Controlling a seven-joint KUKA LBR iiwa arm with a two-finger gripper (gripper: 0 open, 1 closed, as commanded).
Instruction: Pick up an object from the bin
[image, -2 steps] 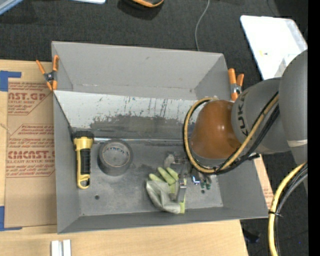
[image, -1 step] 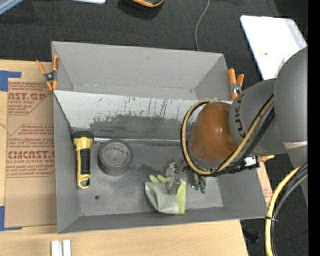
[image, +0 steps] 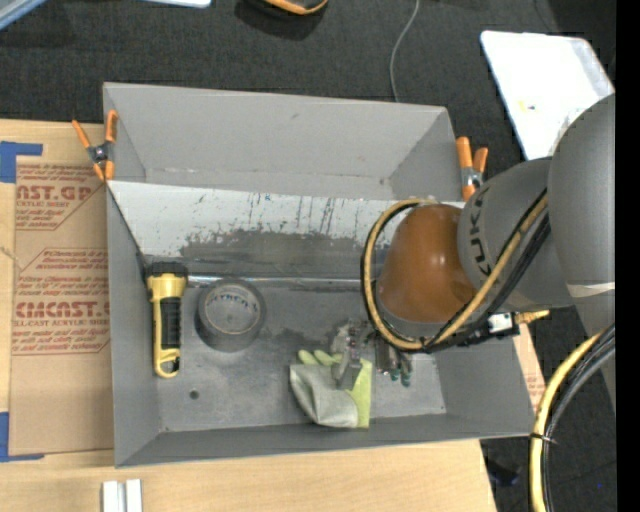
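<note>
My gripper hangs low in the bin's front right part, right over a crumpled grey and yellow-green work glove. Its fingertips are down at the glove's upper right edge, against the fabric. Whether any of the glove is pinched between them is hidden by the wrist. The glove's pale green finger ends stick out to the left of the gripper.
A grey roll of duct tape lies flat left of the glove. A yellow and black hand tool lies along the left wall. The arm with its orange cover and cables hangs above the bin's right side.
</note>
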